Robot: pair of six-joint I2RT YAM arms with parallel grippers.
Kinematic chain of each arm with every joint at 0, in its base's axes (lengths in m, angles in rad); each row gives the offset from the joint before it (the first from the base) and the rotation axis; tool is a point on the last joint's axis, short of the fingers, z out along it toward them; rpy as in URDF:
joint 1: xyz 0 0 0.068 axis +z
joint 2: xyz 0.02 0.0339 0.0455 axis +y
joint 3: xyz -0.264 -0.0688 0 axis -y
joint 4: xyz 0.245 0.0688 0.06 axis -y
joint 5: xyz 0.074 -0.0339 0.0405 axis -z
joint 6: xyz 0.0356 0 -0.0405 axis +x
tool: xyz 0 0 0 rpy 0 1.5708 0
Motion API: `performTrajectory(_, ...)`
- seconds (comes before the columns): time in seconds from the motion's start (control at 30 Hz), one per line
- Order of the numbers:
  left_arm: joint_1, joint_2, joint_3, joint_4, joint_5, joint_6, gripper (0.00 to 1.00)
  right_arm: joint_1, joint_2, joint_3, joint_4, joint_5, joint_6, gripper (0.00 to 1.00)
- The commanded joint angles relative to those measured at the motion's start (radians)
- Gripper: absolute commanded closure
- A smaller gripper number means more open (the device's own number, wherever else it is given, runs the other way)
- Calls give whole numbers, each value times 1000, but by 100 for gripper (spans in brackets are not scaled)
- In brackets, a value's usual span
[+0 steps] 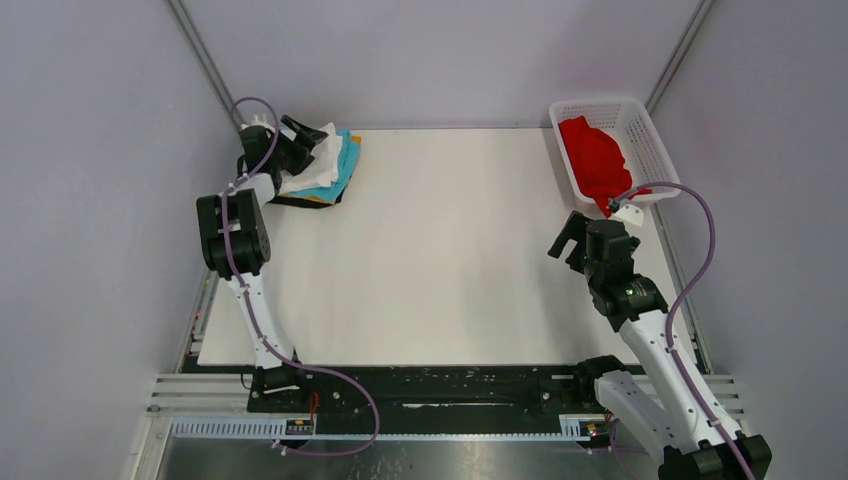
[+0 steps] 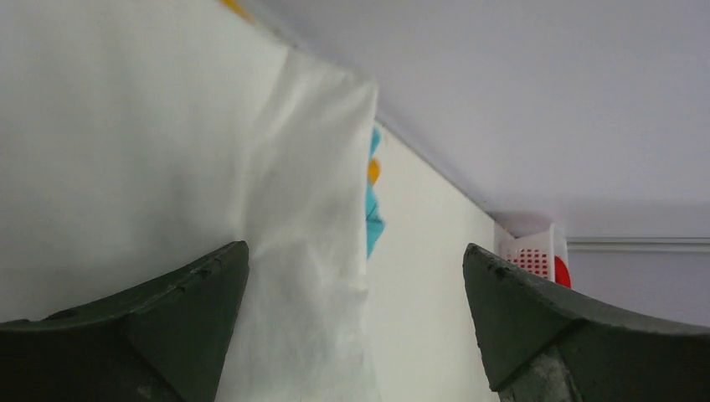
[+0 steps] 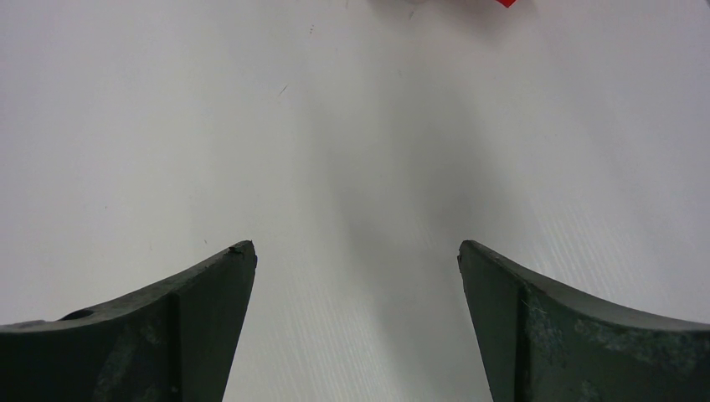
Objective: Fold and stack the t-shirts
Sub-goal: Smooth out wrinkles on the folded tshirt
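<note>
A stack of folded t-shirts lies at the table's far left corner: a white t-shirt (image 1: 318, 166) on top, teal (image 1: 347, 160), orange and black edges below. My left gripper (image 1: 300, 140) hovers over the stack, open and empty. In the left wrist view the white shirt (image 2: 167, 167) fills the left side, with teal (image 2: 373, 219) and orange slivers beyond its edge. A red t-shirt (image 1: 592, 158) lies crumpled in the white mesh basket (image 1: 645, 135). My right gripper (image 1: 565, 238) is open and empty over bare table near the basket; its fingers (image 3: 201, 318) show only table between them.
The basket stands at the far right corner and shows in the left wrist view (image 2: 529, 251). Grey walls enclose the table on three sides. The white tabletop (image 1: 440, 250) lies between the two arms.
</note>
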Motion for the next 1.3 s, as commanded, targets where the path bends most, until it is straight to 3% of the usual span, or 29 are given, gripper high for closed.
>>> performTrajectory(0.0,-26,-92,-59,-52,70,26,1,-1,-30,-11,28,-1,-2,0)
performTrajectory(0.1,-41,-103,-116,-121,57,51,1,-1,-56,-25,46,-10,3,1)
performTrajectory(0.27,-53,-102,-210,-9,113,-4,1,-1,-58,-22,45,-40,5,1)
performTrajectory(0.6,-81,-202,-122,-108,107,57,1,-1,-61,-8,30,-44,-1,1)
performTrajectory(0.87,-133,-337,-299,-133,65,114,1,-2,-52,-8,29,-57,0,1)
performTrajectory(1.03,-146,-283,-382,-104,99,92,1,-1,-46,-5,31,-57,-4,0)
performTrajectory(1.27,-145,-148,-282,-242,44,131,1,-2,-48,-2,21,-42,-12,1)
